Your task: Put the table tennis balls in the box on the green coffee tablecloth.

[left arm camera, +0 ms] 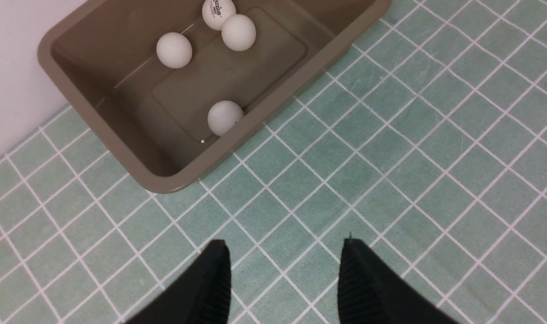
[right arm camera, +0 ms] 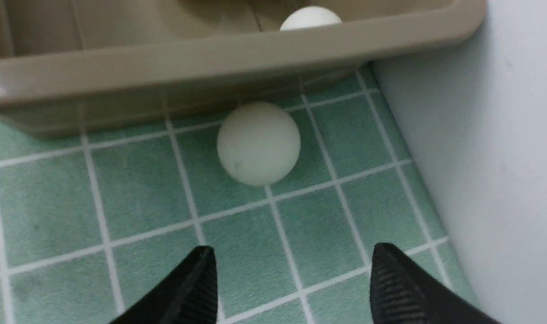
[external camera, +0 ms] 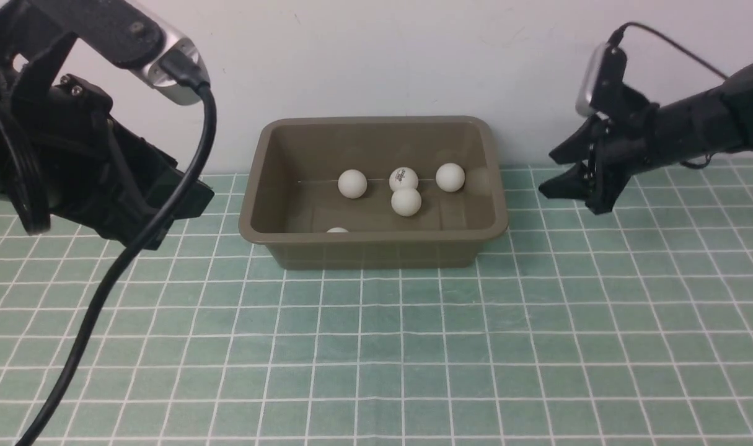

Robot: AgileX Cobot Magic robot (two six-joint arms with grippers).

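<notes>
Right end effector open and empty near one ball lying on green tablecloth just beside the box; left end effector likewise open, empty.

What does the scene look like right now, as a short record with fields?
box: on the green cloth
balls inside: five
loose ball: on the cloth, outside, beside the box wall
left gripper: open, empty
right gripper: open, empty, loose ball ahead of it
</notes>
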